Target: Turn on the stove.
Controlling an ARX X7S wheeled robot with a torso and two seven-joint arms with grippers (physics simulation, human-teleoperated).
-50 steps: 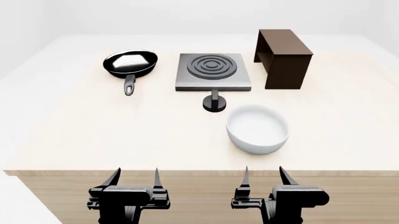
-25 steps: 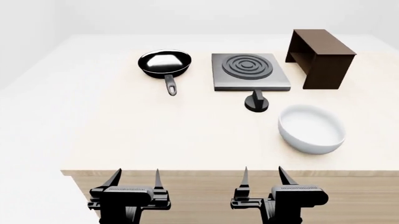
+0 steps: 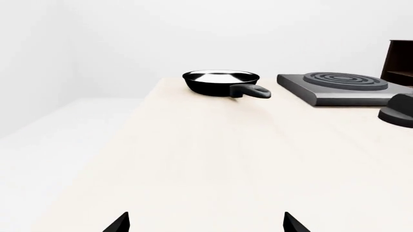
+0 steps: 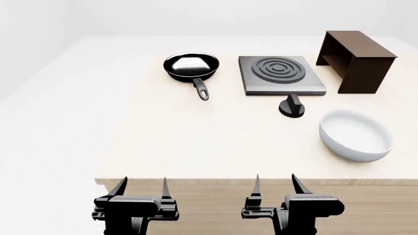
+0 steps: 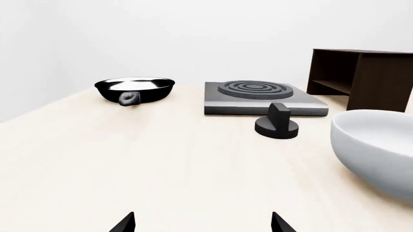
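Both grippers, left [image 4: 142, 188] and right [image 4: 275, 186], open, empty, near table edge; stove [image 4: 281, 75] right of centre, knob [image 4: 292, 105] just before it

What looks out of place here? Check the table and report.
Nothing stands out. The frying pan, stove, knob, white bowl and brown shelf all sit upright and apart; nothing spilled or damaged.

Words on the stove [image 4: 281, 74]: none to read
Words on the knob [image 4: 291, 106]: none to read
Words on the pan [image 4: 191, 66], bowl [image 4: 355, 135] and shelf [image 4: 357, 54]: none to read
Words on the bench [image 4: 170, 132]: none to read
Marks on the grippers: too small and blurry to read
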